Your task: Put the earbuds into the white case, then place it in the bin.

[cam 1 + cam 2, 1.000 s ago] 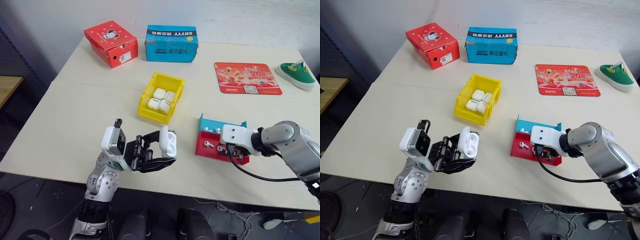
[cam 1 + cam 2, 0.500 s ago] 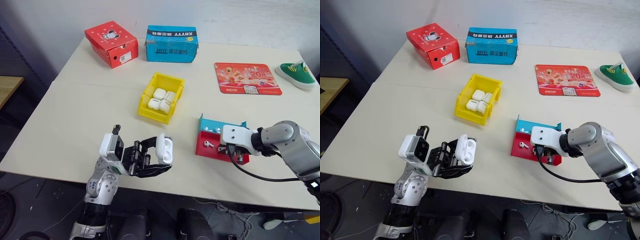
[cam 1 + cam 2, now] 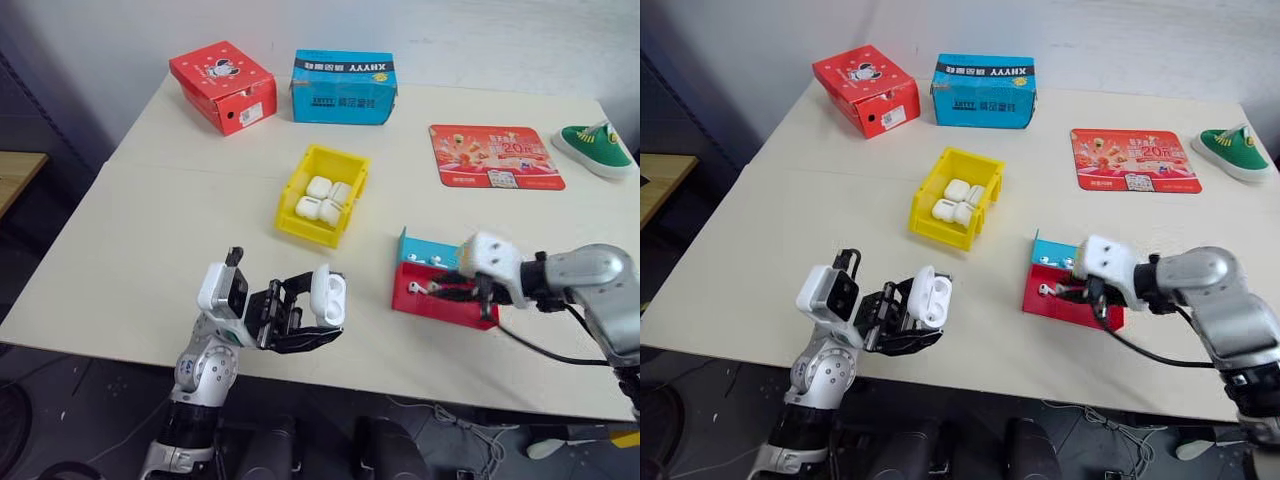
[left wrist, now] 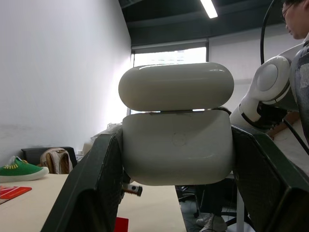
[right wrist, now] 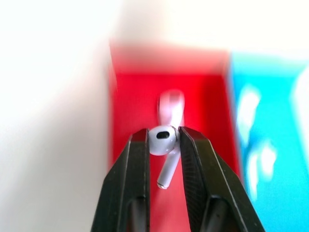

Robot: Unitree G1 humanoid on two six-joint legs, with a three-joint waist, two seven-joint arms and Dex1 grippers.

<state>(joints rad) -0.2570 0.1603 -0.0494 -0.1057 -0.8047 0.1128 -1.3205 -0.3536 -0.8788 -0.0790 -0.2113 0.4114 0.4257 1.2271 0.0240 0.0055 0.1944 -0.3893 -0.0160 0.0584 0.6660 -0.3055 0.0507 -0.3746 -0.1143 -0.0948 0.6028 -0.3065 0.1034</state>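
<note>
Currently the left gripper (image 3: 318,312) sits at the lower left of the head view, just inside the near table edge, its two black fingers clamped on either side of the white case (image 3: 328,297). In the left wrist view the case (image 4: 176,123) stands upright between the fingers with its hinged lid raised. At the lower right, the right gripper (image 3: 437,288) is over the red-and-blue tray (image 3: 447,308); the right wrist view shows its fingers (image 5: 135,169) pinched on the head of one earbud (image 5: 162,147), stem hanging down, above the red half of the tray, with a second, blurred earbud (image 5: 171,107) lying on the red floor behind. More earbuds (image 3: 427,259) lie against the blue part of the tray. At frame centre the yellow bin (image 3: 322,194) rests on the table (image 3: 150,240), holding several other white cases (image 3: 324,199). Along the upper edge are a red box (image 3: 222,85) at upper left and a blue box (image 3: 343,86) just right of it; a red printed mat (image 3: 494,156) and a green shoe (image 3: 594,148) sit at upper right. Part of a person (image 4: 298,29) shows at the edge of the left wrist view.
</note>
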